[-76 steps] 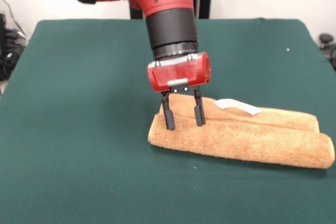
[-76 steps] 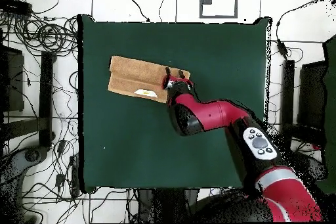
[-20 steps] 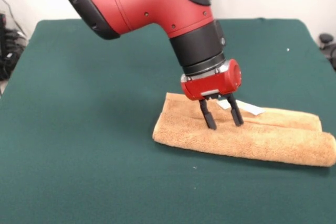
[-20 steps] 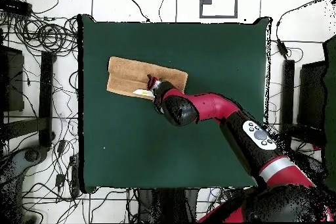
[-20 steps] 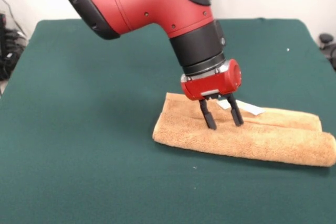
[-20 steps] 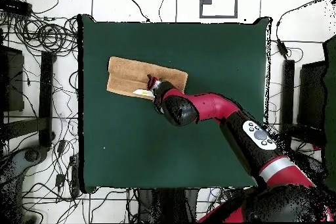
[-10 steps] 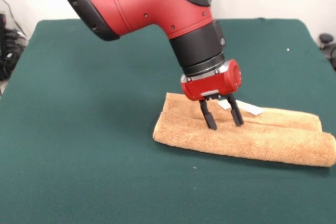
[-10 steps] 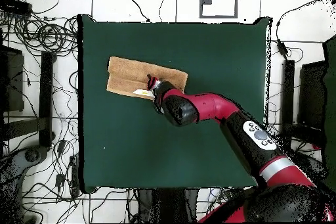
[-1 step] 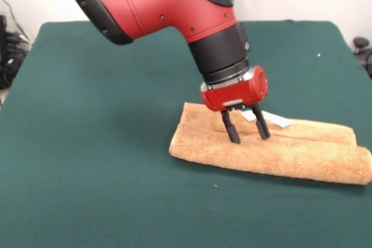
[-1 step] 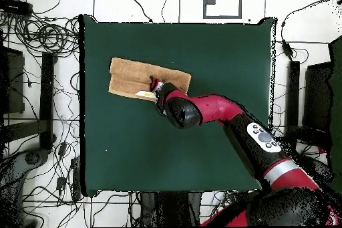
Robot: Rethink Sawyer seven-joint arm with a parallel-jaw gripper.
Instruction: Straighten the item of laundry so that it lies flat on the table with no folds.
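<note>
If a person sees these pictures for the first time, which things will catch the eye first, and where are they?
The big red and black arm comes first: it slants down over the middle of the green table, and its gripper stands open with the fingertips at the towel. Next is that orange-tan towel, folded into a long bundle lying right of the table's centre in the front view. A small white tag shows on top of it, just beside the gripper.

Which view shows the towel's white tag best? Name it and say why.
The front view: the white tag lies in plain sight on the folded towel, just beside the open gripper. Overhead, the tag is a small pale sliver at the towel's edge, partly crowded by the arm.
</note>
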